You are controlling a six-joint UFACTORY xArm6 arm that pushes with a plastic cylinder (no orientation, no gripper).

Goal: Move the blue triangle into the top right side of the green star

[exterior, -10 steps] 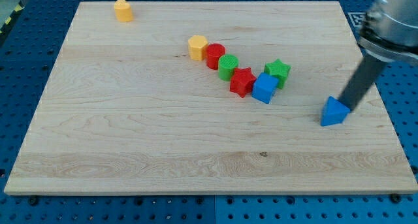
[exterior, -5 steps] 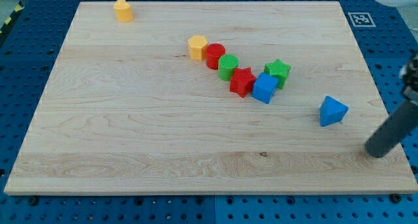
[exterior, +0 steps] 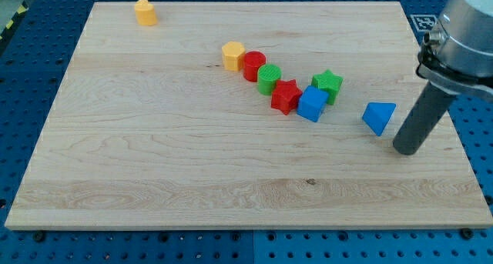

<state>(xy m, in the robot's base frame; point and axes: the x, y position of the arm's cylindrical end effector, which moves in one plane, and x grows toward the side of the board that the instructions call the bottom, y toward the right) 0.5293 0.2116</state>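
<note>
The blue triangle [exterior: 378, 116] lies on the wooden board [exterior: 154, 156], to the right of and slightly below the green star [exterior: 327, 83], with a gap between them. My tip [exterior: 406, 149] rests on the board just below and to the right of the blue triangle, close to it but apart. The green star sits at the right end of a diagonal row of blocks, touching the blue cube [exterior: 312, 104].
The row runs from upper left to lower right: a yellow hexagon block [exterior: 233, 55], a red cylinder [exterior: 254, 65], a green cylinder [exterior: 269, 78], a red star [exterior: 286, 95], then the blue cube. A second yellow block [exterior: 145, 11] stands near the top left corner.
The blue triangle has slid left and a little up, toward the green star. My tip swung out to the lower right, then came back in just below and right of the triangle.
</note>
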